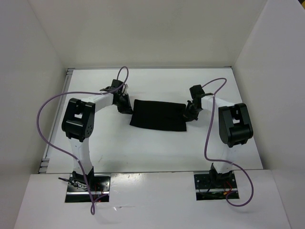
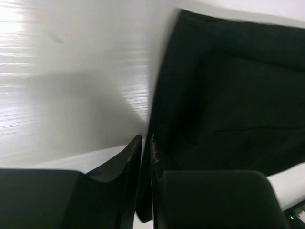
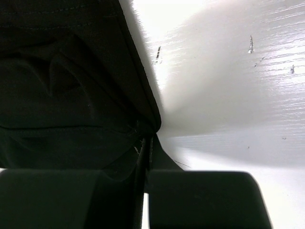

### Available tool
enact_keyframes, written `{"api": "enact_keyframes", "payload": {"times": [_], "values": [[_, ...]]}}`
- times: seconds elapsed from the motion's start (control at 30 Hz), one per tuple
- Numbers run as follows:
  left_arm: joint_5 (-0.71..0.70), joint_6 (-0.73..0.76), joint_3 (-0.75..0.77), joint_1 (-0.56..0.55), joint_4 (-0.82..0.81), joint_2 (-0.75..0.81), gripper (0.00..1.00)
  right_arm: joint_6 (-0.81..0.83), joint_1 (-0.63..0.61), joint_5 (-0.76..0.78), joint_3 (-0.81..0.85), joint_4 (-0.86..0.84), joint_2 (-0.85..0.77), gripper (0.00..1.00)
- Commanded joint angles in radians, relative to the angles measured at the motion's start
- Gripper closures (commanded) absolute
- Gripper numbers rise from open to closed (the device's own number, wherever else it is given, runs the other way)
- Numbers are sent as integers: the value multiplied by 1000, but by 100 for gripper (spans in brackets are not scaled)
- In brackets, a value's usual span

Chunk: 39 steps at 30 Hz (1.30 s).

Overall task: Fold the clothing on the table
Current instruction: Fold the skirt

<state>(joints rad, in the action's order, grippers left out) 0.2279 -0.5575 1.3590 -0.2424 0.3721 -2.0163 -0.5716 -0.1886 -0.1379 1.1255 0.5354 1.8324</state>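
As seen from the top view, clothing (image 1: 158,116): black cloth lying flat as a wide strip near the middle of the desk (image 1: 157,152), long side running left to right, between the two arms.
Left pincer (image 1: 127,109): low at the left short edge of the clothing, touching it.
Left pincer, wrist view (image 2: 145,143): fingers nearly together, only a thin slit between them; the dark hem of the clothing (image 2: 228,95) seems to run down into that slit, so it is probably clamped on the hem, though the picture is blurred there.
Right pincer (image 1: 187,114): low at the right short edge of the clothing.
Right pincer, wrist view (image 3: 146,143): fingers pressed together, nipping the rounded edge of the clothing (image 3: 66,71); cloth puckers into small folds just behind the tips.
Desk surface: white, glossy, a few small scuffs beside the right pincer.
Cables (image 1: 47,109): purple, looping from each arm to its base.
Walls (image 1: 143,28): white, upright, on three sides.
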Motion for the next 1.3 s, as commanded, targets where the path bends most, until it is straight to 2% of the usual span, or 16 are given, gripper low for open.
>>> {"api": "enact_keyframes", "payload": {"times": [0.0, 0.17, 0.27, 0.43, 0.77, 1.07, 1.27], "values": [[65, -30, -43, -34, -29, -62, 80, 9, 11, 72, -9, 15, -36, 100], [76, -30, -52, -63, -29, -73, 81, 9, -1, 58, 55, 57, -134, 100], [85, -30, -52, -63, -38, -82, 81, 9, -43, 130, 129, 116, -168, 100], [85, -30, -24, -72, -29, -91, 81, 9, -178, 170, 238, 155, -177, 100], [94, -21, -24, -72, -29, -91, 81, -1, -356, 67, 413, 129, -9, 100], [94, -21, -44, -72, -29, -71, 81, 19, -429, 57, 597, 78, 215, 100], [94, -21, -54, -72, -29, -62, 81, 19, -462, 38, 681, 78, 263, 100]]}}
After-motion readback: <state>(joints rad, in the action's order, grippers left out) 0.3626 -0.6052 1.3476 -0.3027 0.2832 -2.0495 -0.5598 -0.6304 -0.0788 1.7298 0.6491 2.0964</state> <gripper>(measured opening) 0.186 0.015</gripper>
